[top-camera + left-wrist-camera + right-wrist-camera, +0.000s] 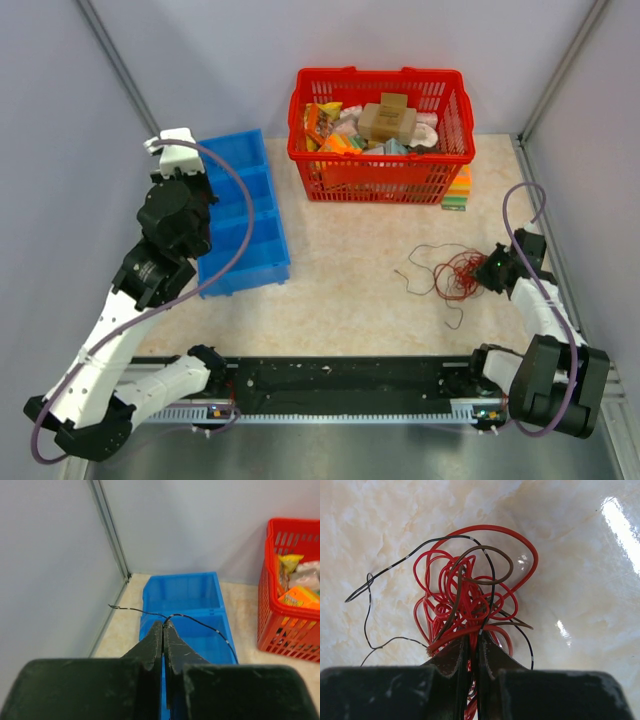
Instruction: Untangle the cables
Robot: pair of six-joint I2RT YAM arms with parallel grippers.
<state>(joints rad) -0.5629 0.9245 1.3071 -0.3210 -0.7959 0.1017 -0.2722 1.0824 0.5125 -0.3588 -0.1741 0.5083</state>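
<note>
Top view, bench: a pale marbled bench (350,290) with grey panels on 3 sides and 2 robot arms bolted at its near edge.
Top view, cables: a loose tangle of thin red and dark cables (458,272) lies on the bench toward the right, in front of the red basket (380,170). Stray ends trail to the left and toward the near edge.
Top view, right fingers: the right fingers (488,268) sit low at the right edge of the tangle, touching it.
Top view, left arm: the left arm (165,215) stands high over the blue bin (250,215), well apart from the tangle.
Top view, basket: filled with packets and a brown box (388,120), with a small stack of coloured blocks (458,188) just beside its right front corner.
Left wrist view, left fingers: the left fingers (159,630) are pressed together at the tips. They pinch a single black cable (200,624), very thin, that arcs out to both sides.
Left wrist view, surroundings: 2 compartments of the blue bin lie below and ahead, the red basket is at the right, and a grey wall is at the left.
Right wrist view, right fingers: nearly closed, clamped on red strands at the near edge of the tangle.
Right wrist view, cables: many small red loops lie on the bench inside 1 large red loop. A brown loop (492,565) and a black strand (490,575) with pale bands cross them.
</note>
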